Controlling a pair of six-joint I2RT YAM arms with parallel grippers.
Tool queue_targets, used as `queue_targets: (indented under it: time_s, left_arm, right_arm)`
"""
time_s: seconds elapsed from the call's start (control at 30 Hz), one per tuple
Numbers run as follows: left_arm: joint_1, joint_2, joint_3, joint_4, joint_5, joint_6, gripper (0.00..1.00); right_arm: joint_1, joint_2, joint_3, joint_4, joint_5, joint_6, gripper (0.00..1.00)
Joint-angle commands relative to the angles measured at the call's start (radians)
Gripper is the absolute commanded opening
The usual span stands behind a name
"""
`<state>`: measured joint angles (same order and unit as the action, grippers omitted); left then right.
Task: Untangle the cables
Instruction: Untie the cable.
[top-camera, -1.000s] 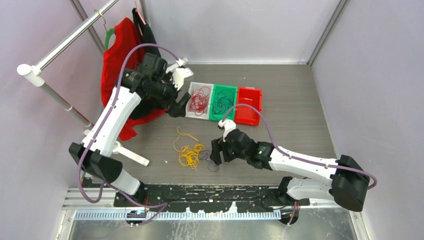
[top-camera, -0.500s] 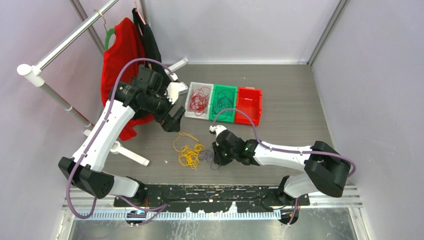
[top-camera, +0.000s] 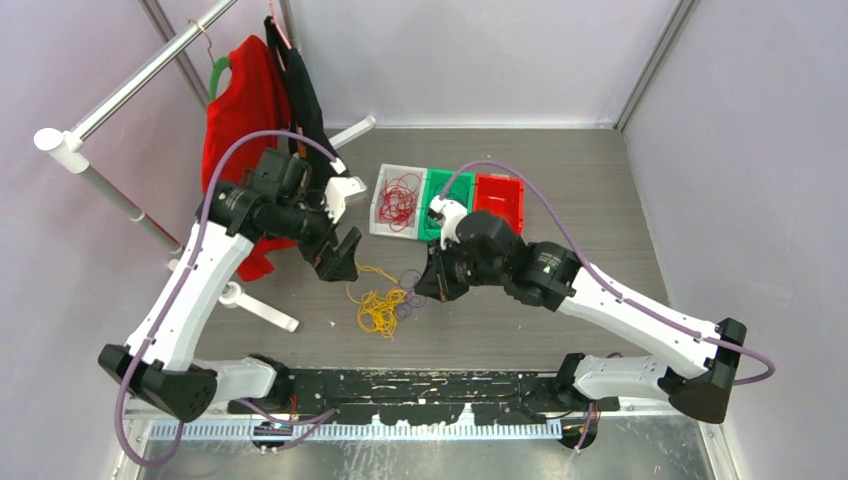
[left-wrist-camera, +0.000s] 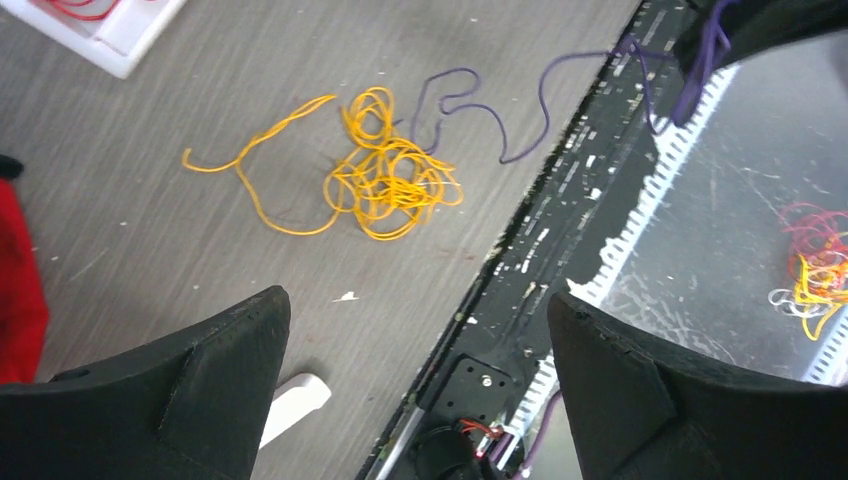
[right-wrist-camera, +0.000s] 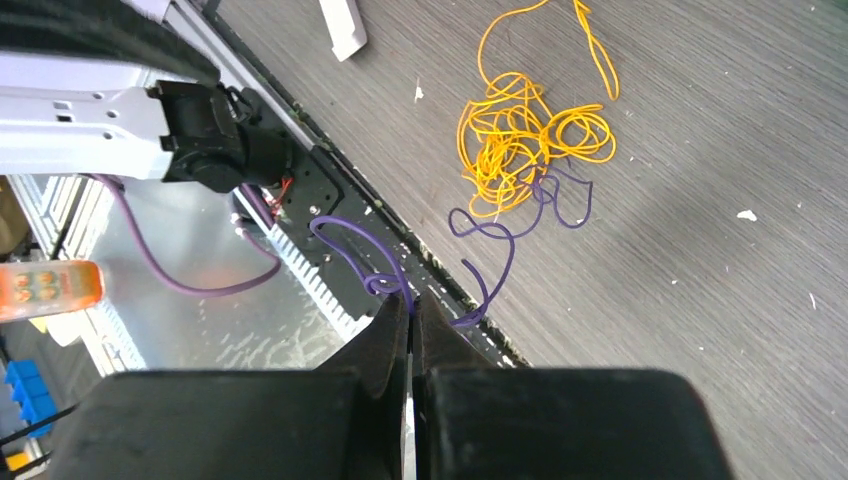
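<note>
A tangle of yellow-orange cables (top-camera: 380, 308) (left-wrist-camera: 392, 180) (right-wrist-camera: 515, 140) lies on the grey table. One thin purple cable (right-wrist-camera: 497, 238) (left-wrist-camera: 480, 100) runs from that tangle up to my right gripper (right-wrist-camera: 412, 296) (top-camera: 424, 290), which is shut on it above the table; a small loop sticks out past the tips. My left gripper (left-wrist-camera: 415, 300) (top-camera: 340, 262) hangs wide open above the table, left of the tangle, holding nothing.
At the back stand a white bin (top-camera: 400, 168) with red cables (top-camera: 400, 200), a green bin (top-camera: 434, 186) partly behind my right arm, and a red bin (top-camera: 500, 192). A red garment (top-camera: 240, 100) hangs on a rack (top-camera: 130, 85); the rack's white foot (top-camera: 265, 310) lies left of the tangle.
My right gripper shut on the purple cable and rose toward the bins, pulling it from the yellow tangle. My left gripper came back from the white bin toward the tangle, still open.
</note>
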<state>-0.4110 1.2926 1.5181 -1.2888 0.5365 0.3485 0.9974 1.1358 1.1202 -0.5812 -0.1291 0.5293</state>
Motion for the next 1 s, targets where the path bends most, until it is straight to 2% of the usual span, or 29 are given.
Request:
queue_targets:
  time_s: [0.0,0.17,0.37,0.57,0.7,0.77,0.97]
  left_arm:
    - [0.0,-0.134,-0.036,0.012,0.161,0.002,1.0]
    - [-0.001,-0.277,-0.123,0.183,0.288,-0.067,0.99]
    - [-0.002,-0.425,-0.31,0.437,0.358,-0.178,0.99]
    - [-0.002,-0.439,-0.394,0.652,0.294,-0.264,0.89]
    - [-0.003,-0.425,-0.412,0.756,0.309,-0.33,0.88]
    - [-0.011,-0.415,-0.412,0.794,0.352,-0.368,0.85]
    - [-0.06,-0.382,-0.397,0.839,0.365,-0.406,0.79]
  right_arm:
    - [0.0,0.037,0.173,-0.198,-0.019,-0.057,0.01]
    - [-0.007,0.093,0.349,-0.204,-0.01,-0.101,0.01]
    - [-0.016,0.096,0.45,-0.044,0.001,-0.036,0.01]
    - [-0.02,0.083,0.482,0.094,-0.032,0.014,0.01]
    - [-0.023,0.082,0.514,0.149,-0.052,0.015,0.01]
    - [-0.023,0.083,0.528,0.17,-0.058,0.011,0.01]
    - [-0.025,0.077,0.553,0.27,-0.063,0.006,0.01]
